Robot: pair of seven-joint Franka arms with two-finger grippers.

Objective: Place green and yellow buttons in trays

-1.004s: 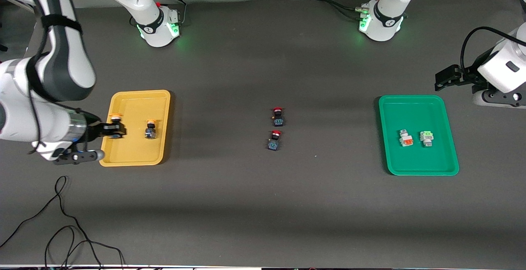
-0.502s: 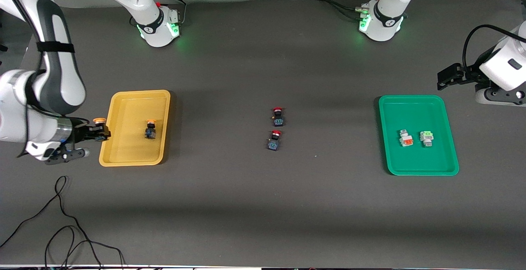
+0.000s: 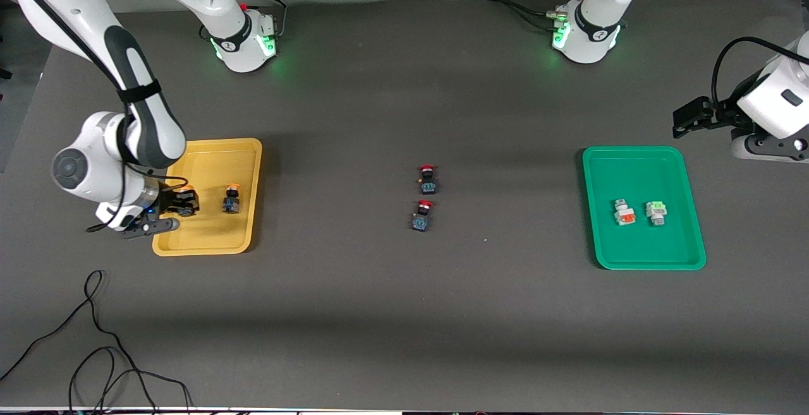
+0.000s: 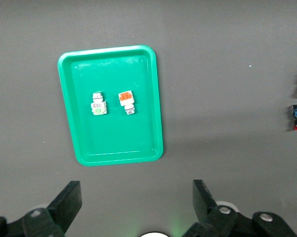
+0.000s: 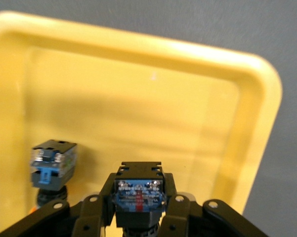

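My right gripper (image 3: pixel 184 203) is shut on a yellow-capped button (image 5: pixel 138 193) with a black-blue body and holds it low over the mustard yellow tray (image 3: pixel 205 238), at the tray's edge toward the right arm's end of the table. A second yellow-capped button (image 3: pixel 232 201) stands in that tray beside it; it also shows in the right wrist view (image 5: pixel 52 164). The green tray (image 3: pixel 632 254) holds the orange-block button (image 3: pixel 624 213) and the light-green-block button (image 3: pixel 656 212). My left gripper (image 3: pixel 686 118) is open and empty, up above the table beside the green tray (image 4: pixel 113 140).
Two red-capped black switches (image 3: pixel 427 179) (image 3: pixel 421 215) stand in the middle of the table, one nearer the front camera than the other. A black cable (image 3: pixel 95 345) loops on the table near the front edge at the right arm's end.
My right gripper swung outward off the yellow tray's edge with the button, then came back and lower over the tray. The left arm barely moved.
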